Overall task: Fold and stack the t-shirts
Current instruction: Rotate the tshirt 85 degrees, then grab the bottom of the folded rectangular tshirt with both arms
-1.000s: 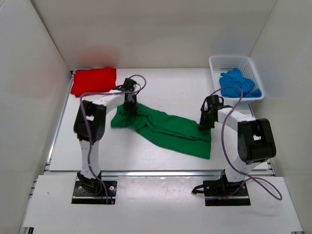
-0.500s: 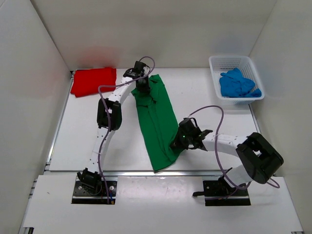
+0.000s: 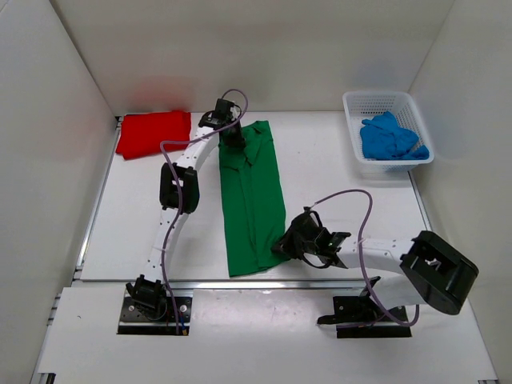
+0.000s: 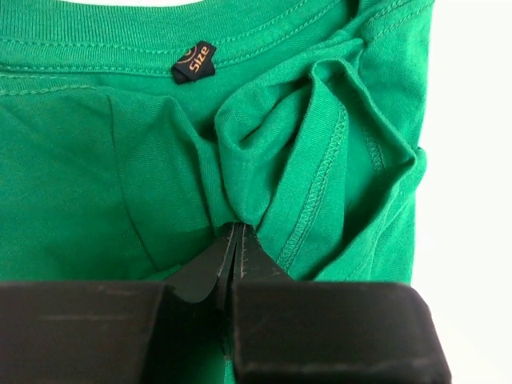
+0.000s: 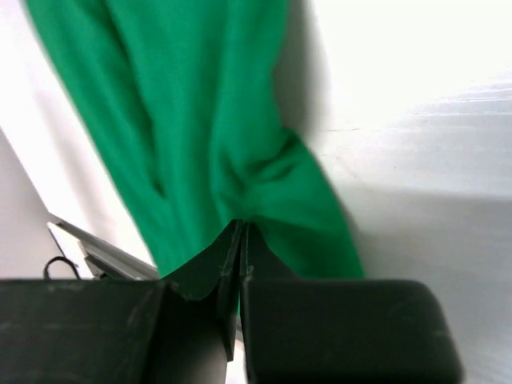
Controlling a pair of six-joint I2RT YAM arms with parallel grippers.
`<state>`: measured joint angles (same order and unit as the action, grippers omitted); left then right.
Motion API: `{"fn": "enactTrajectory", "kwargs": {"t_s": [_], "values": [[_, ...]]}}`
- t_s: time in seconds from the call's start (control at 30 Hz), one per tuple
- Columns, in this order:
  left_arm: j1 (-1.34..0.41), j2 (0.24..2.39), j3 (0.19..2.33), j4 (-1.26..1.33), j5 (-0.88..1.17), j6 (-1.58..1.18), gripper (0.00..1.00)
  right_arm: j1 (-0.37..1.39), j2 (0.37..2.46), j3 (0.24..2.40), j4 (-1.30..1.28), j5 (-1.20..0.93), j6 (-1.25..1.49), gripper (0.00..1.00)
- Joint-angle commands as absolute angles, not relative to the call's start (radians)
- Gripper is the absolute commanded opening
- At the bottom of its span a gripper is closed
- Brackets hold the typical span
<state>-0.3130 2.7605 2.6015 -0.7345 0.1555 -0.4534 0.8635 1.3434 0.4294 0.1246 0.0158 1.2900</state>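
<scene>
The green t-shirt [image 3: 252, 200] lies stretched as a long strip from the table's back middle to its front edge. My left gripper [image 3: 234, 142] is shut on bunched cloth near the collar and size tag [image 4: 194, 62]; the pinch shows in the left wrist view [image 4: 237, 228]. My right gripper [image 3: 282, 244] is shut on the shirt's lower right edge, and the green cloth [image 5: 232, 144] hangs from its jaws in the right wrist view [image 5: 240, 226]. The red t-shirt [image 3: 154, 132] lies folded at the back left. The blue t-shirt [image 3: 390, 138] sits crumpled in the basket.
A white mesh basket [image 3: 386, 104] stands at the back right against the wall. White walls close in the table on the left, back and right. A metal rail [image 3: 264, 282] runs along the table's front edge.
Both arms have swung the green shirt from a diagonal heap into a straight front-to-back strip. The left gripper moved to the back, the right gripper to the front edge.
</scene>
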Motion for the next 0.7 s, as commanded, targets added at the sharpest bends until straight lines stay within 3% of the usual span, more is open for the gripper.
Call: {"fn": "enactTrajectory", "kwargs": {"t_s": [0.0,0.1,0.23,0.3,0.4,0.47,0.67], "values": [[-0.305,2.767,2.562,-0.704,0.135,-0.449,0.1,0.876,1.247,0.437,0.101,0.113,1.286,0.01],[-0.289,2.753,2.592,-0.68,0.143,-0.44,0.11,0.882,1.171,0.451,0.129,0.156,1.154,0.0],[-0.276,2.688,2.64,-0.666,0.207,-0.442,0.22,0.9,1.141,0.509,0.112,0.208,0.95,0.0],[-0.276,2.596,2.599,-0.658,0.241,-0.442,0.32,0.862,1.153,0.523,0.082,0.142,0.861,0.0],[-0.284,2.443,2.49,-0.699,0.268,-0.402,0.39,0.711,1.195,0.558,0.002,-0.054,0.731,0.05],[-0.285,2.331,2.354,-0.785,0.267,-0.362,0.42,0.622,1.224,0.594,-0.091,-0.115,0.634,0.1],[-0.448,1.814,1.46,-0.708,0.124,-0.301,0.43,0.45,1.191,0.592,-0.27,-0.342,0.548,0.28]]}}
